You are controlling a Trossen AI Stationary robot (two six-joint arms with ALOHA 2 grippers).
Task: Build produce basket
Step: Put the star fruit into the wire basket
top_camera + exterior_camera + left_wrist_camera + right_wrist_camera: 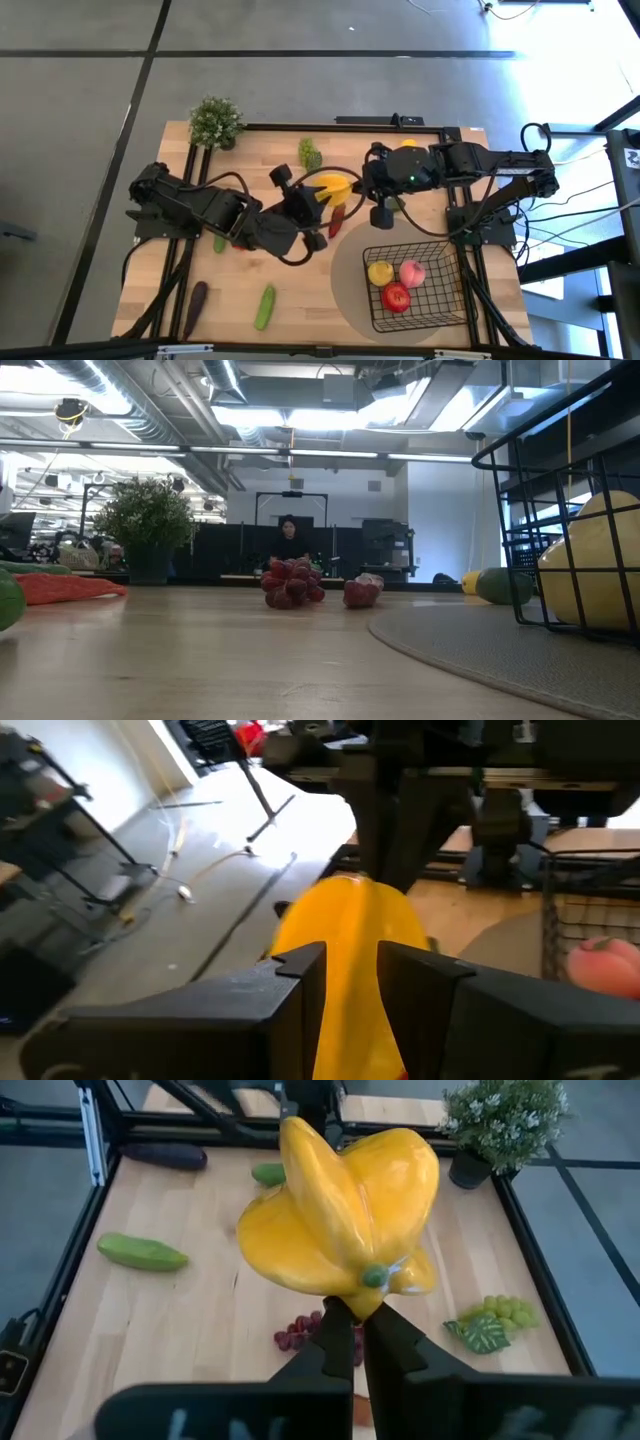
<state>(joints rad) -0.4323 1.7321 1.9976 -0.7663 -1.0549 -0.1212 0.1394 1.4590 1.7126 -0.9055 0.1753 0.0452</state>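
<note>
A yellow ribbed fruit [335, 187] hangs in the air over the middle of the table, between my two grippers. My right gripper [358, 1318] is shut on one end of it [340, 1210]. My left gripper [352, 965] comes from the other side, and its fingers stand narrowly apart on either side of one rib of the fruit [350, 940]. The black wire basket [445, 300] stands on a round grey mat [350, 270] at the near right. It holds a yellow pear, a peach [411, 272] and an apple [396, 296]. My right gripper pinches the yellow fruit's stem end [362, 1298], just below its green nub, between its two fingertips. The fruit stands out beyond the fingers, lifted clear of the table. My left gripper has a rib of the fruit [352, 1020] between its fingers; whether they touch it I cannot tell.
Green grapes [310, 153] and a potted plant [215, 122] are at the far side. Dark red grapes [290, 585] lie mid-table and a red chili [337, 222] lies under the arms. A cucumber [264, 306] and an eggplant [196, 300] lie near the front left.
</note>
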